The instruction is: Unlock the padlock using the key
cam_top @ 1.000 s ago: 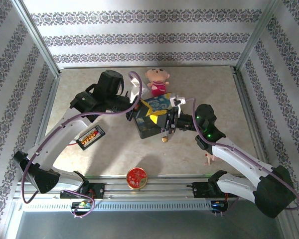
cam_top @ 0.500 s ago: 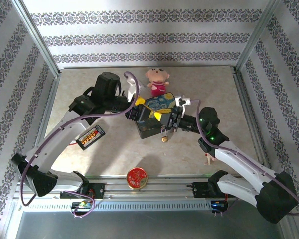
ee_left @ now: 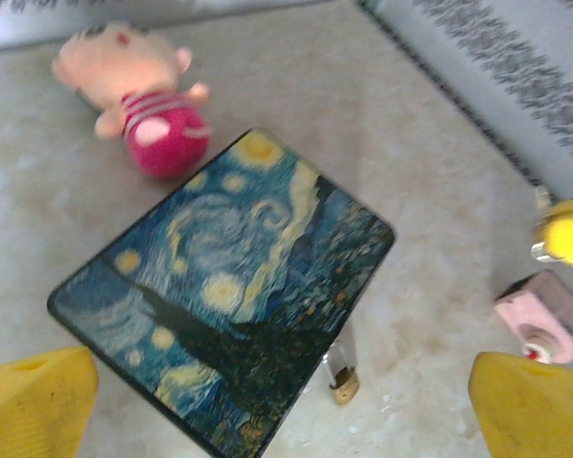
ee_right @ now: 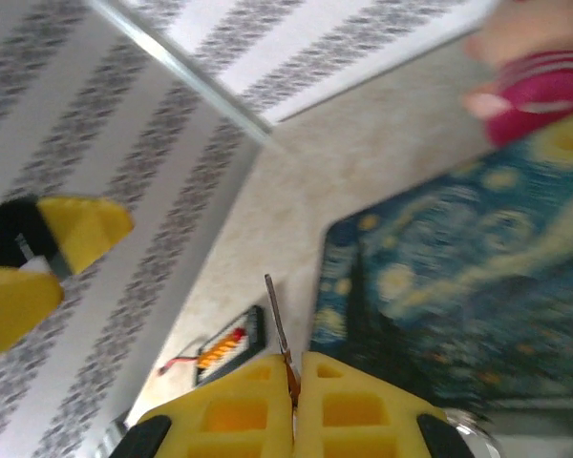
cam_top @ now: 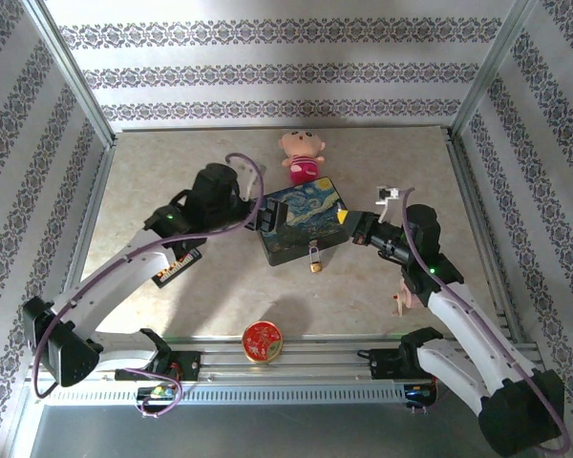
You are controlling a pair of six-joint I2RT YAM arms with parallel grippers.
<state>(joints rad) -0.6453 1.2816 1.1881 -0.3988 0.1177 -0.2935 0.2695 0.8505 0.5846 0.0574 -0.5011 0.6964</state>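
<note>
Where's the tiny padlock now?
From above, the padlock sits at the near side of the blue tin box, with the round red tin nearer the arms' bases.

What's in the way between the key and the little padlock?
The near right part of the box. The right gripper, shut on the key, is by the right corner of the box. The padlock hangs on its near side, with that part of the box between.

Plush doll [cam_top: 303, 157], red tin [cam_top: 262, 343] (round)
</note>
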